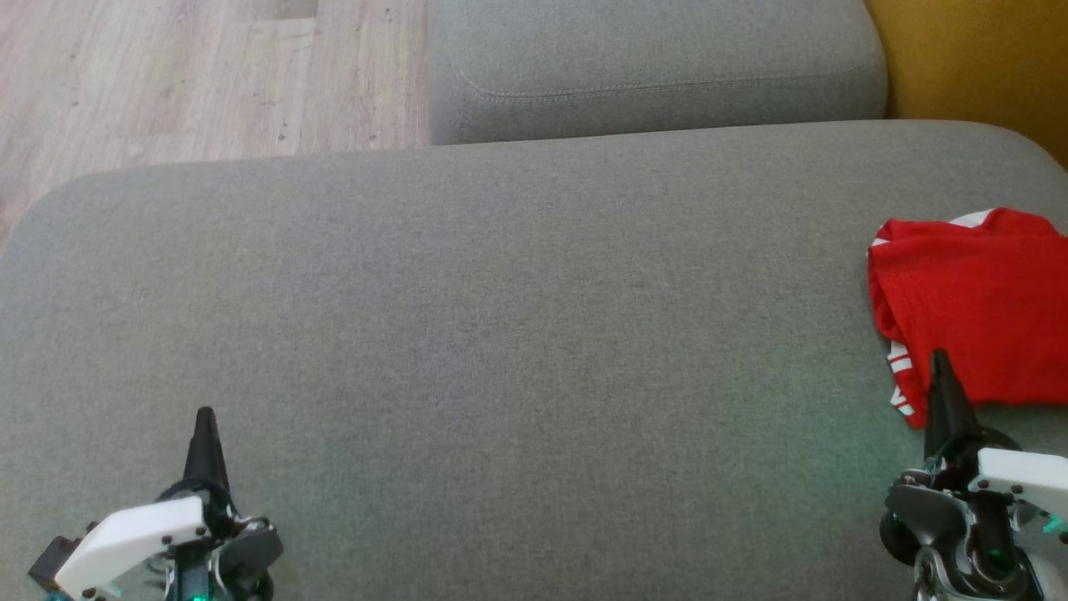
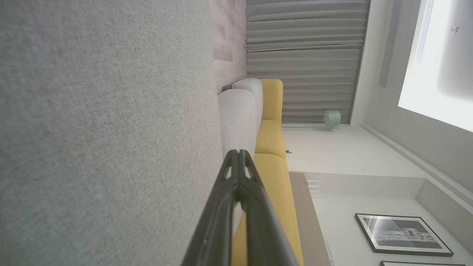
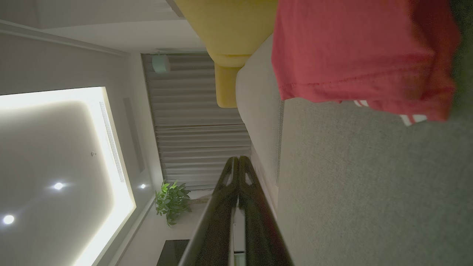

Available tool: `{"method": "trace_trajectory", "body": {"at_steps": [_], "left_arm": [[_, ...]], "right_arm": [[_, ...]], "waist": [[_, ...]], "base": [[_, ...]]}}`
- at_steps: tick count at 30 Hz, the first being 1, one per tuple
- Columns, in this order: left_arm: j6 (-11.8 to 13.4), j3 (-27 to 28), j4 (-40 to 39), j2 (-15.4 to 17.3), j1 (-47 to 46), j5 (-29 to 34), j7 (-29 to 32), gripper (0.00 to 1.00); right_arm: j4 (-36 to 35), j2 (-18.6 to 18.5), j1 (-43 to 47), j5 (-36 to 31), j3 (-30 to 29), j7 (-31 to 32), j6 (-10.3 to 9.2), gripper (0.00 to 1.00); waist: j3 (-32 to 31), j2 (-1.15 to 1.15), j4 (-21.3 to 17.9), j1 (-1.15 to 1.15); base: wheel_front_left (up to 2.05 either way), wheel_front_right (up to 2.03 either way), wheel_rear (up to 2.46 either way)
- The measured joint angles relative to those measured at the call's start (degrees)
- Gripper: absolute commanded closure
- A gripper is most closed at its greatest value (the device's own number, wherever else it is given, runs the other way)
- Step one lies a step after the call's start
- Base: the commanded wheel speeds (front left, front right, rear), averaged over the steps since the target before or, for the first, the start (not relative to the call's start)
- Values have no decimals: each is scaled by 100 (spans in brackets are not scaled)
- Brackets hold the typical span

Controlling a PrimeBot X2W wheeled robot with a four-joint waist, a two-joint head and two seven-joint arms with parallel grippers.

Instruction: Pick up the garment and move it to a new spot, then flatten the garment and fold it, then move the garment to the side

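Closest to me are my two claws. My left claw has its two dark fingers pressed tight together, with nothing in it. In the left wrist view the same claw is clenched too, tips touching. My right claw is also squeezed closed and holds nothing, and in the right wrist view its tips meet.

Both claws hang over the big grey cushion. Just past the tip of my right claw lies the red garment, in a folded bundle with white stripes at its edge. It sits on the grey cushion, a little to the outer side of that claw. In the right wrist view the garment is ahead of the fingers and not touching them. It is far across the cushion from my left claw.

Farther out, past both claws, there is a second grey cushion. Beyond my left claw is a wood floor. Beyond my right claw, behind the garment, is a yellow seat.
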Motion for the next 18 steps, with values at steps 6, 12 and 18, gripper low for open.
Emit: {"method": "trace_trajectory", "body": {"at_steps": [6, 12, 18], "left_arm": [[0, 2, 0, -1, 0, 0, 1, 100], [0, 4, 0, -2, 0, 0, 7, 100], [0, 7, 0, -4, 0, 0, 8, 100]], "right_arm": [[0, 1, 0, 0, -8, 1, 0, 100], [0, 1, 0, -1, -18, 26, 0, 100], [1, 2, 0, -1, -27, 51, 0, 100]], "waist": [[0, 0, 0, 0], [0, 0, 0, 0], [0, 0, 0, 0]], "base": [[0, 0, 0], [0, 0, 0], [0, 0, 0]]}}
